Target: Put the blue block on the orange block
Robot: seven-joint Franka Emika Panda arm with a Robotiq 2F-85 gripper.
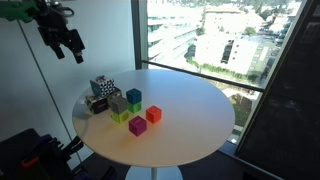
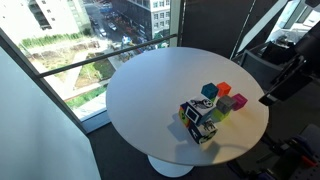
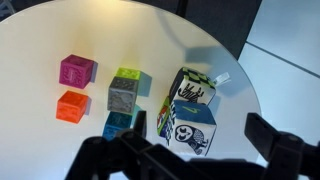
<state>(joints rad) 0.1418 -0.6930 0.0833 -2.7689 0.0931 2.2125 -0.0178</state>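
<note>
The blue block point(image 3: 119, 124) sits on a green cube on the round white table point(image 3: 120, 30), just beside a grey cube point(image 3: 123, 96). The orange block point(image 3: 72, 104) lies apart from it, next to a magenta cube point(image 3: 77, 70). Both exterior views show the blue block point(image 1: 133, 97) point(image 2: 209, 91) and the orange block point(image 1: 153, 114) point(image 2: 225, 88). My gripper point(image 3: 190, 160) is open and empty. It hangs high above and to the side of the table in an exterior view point(image 1: 66, 45).
A yellow-green cube point(image 3: 128, 77) stands under the grey cube. Two larger patterned cubes point(image 3: 190, 110) are stacked beside the blue block. A window with a railing point(image 1: 200, 75) runs behind the table.
</note>
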